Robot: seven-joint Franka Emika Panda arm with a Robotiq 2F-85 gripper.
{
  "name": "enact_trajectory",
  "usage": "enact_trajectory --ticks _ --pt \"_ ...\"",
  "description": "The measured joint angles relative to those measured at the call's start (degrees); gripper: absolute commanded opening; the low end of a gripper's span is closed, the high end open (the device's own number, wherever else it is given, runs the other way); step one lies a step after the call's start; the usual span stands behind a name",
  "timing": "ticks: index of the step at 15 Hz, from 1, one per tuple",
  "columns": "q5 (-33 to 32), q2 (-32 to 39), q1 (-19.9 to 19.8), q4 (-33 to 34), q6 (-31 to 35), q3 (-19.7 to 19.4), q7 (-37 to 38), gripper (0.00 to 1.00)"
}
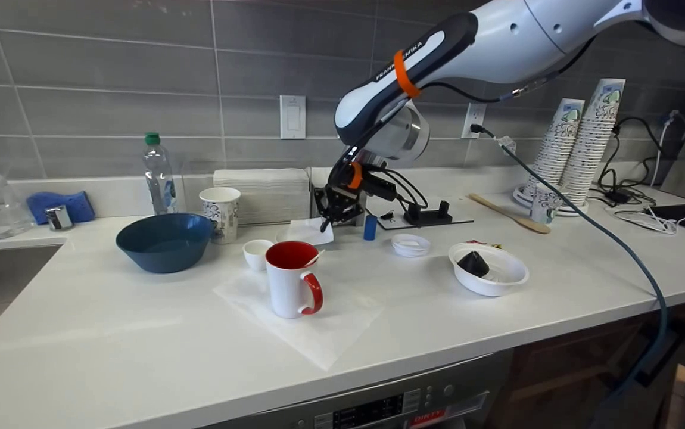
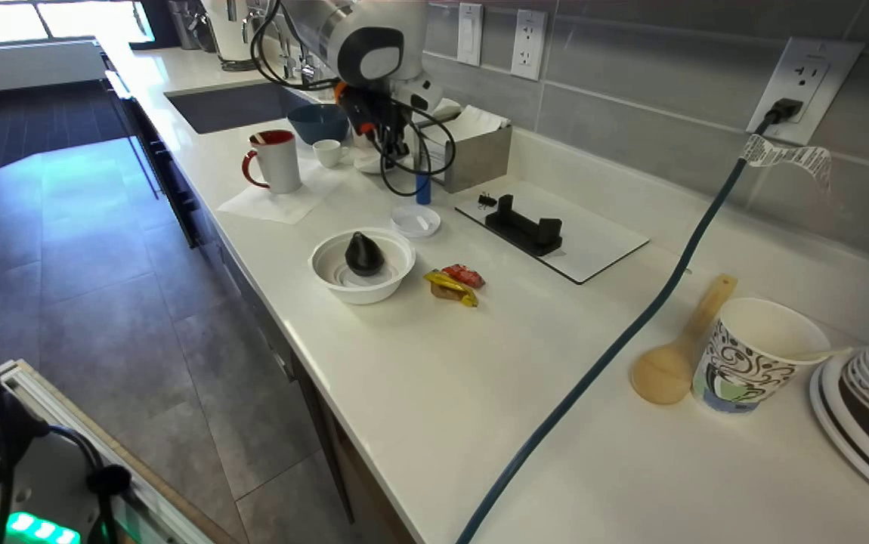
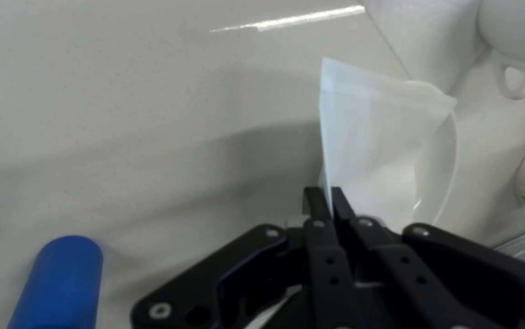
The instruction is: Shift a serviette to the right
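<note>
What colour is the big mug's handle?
Red. The handle shows best in an exterior view.

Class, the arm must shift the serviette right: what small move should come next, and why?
Probably a short move right and slightly down, then letting go. The gripper pinches the serviette by one edge, the rest overlaps the white bowl, and a blue cylinder stands right of the gripper in an exterior view, so dragging far might catch either.
</note>
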Motion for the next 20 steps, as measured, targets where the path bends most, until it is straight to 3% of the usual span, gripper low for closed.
enact_trajectory --ticks 16,20 --pt "-0.6 0.9 -1.1 0.0 -2.9 0.0 0.6 0.02" --pt "-0.6 0.9 -1.2 0.0 -2.9 0.0 0.6 0.17"
